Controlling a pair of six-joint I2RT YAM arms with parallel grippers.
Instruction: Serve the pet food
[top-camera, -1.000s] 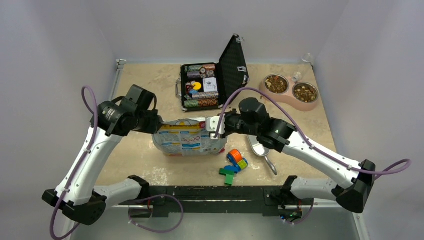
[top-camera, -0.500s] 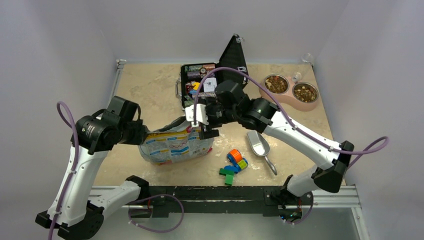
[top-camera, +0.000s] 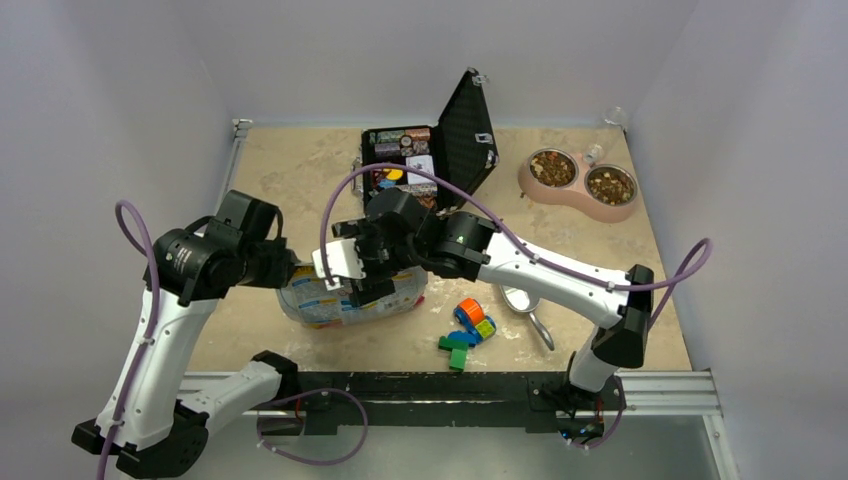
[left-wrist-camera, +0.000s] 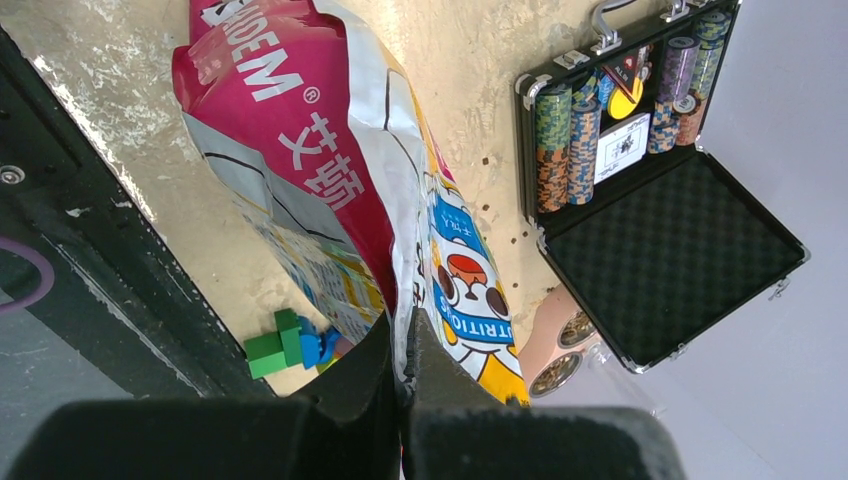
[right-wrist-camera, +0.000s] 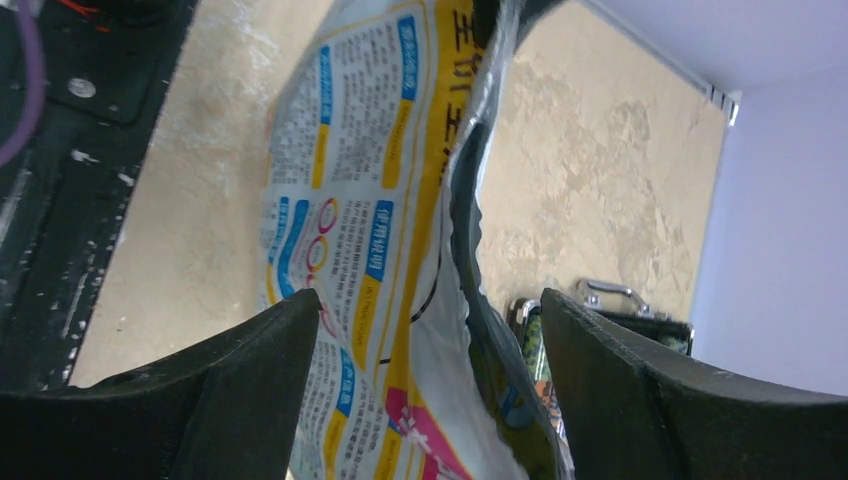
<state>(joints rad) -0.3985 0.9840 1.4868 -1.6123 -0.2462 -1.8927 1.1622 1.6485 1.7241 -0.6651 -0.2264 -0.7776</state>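
Observation:
The pet food bag (top-camera: 345, 300), white with yellow, blue and pink print, stands upright on the table. My left gripper (top-camera: 295, 272) is shut on the bag's left edge; in the left wrist view its jaws (left-wrist-camera: 405, 335) pinch the crinkled film of the bag (left-wrist-camera: 330, 170). My right gripper (top-camera: 358, 280) hovers open over the bag's middle. In the right wrist view the bag's upper edge (right-wrist-camera: 455, 200) runs between the gripper's (right-wrist-camera: 430, 305) spread fingers, untouched. Brown pet food (top-camera: 553, 168) fills both cups of the pink double bowl (top-camera: 578, 200) at the back right.
An open black case of poker chips (top-camera: 410, 170) stands behind the bag. A metal scoop (top-camera: 522, 300) lies under my right forearm. Coloured toy blocks and a tape roll (top-camera: 466, 328) sit near the front rail. A small clear cup (top-camera: 614, 115) stands in the back right corner.
My right gripper opened, let go of the bag's right end and swung left over the bag. My left gripper first pulled the bag left, then held still, staying shut on it.

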